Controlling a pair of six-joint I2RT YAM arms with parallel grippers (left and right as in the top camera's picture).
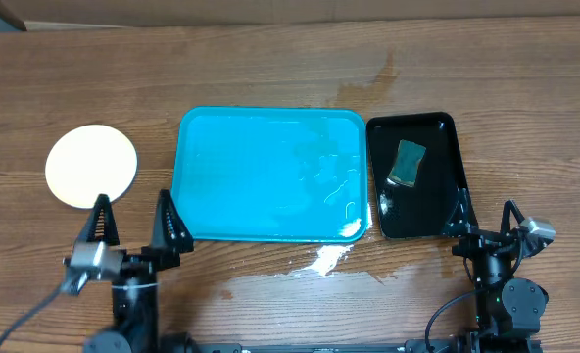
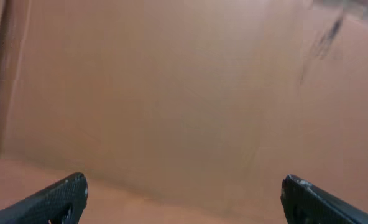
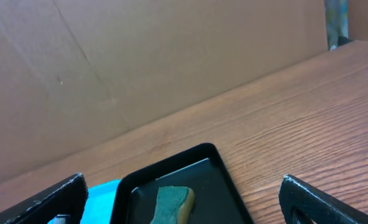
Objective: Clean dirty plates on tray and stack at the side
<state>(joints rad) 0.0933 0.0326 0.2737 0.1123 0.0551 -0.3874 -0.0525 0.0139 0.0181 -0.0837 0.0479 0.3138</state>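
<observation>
The left gripper [image 1: 133,199] is spread wide and empty, near the pale plate [image 1: 91,166] that lies on the tabletop [image 1: 270,59] left of the turquoise tray [image 1: 261,176]. The right gripper [image 1: 486,197] is likewise spread and empty, at the black tray [image 1: 432,196] holding a green sponge [image 1: 407,162].

The table [image 1: 270,59] is showing matt brown wood grain. The tray [image 1: 261,172] at centre is gleaming like smooth, wet plastic. The black tray [image 1: 437,211] to its right is shining glossy and is holding a coarse-looking green sponge [image 1: 407,163]. The plate [image 1: 91,166] at left is looking smooth and matt.
</observation>
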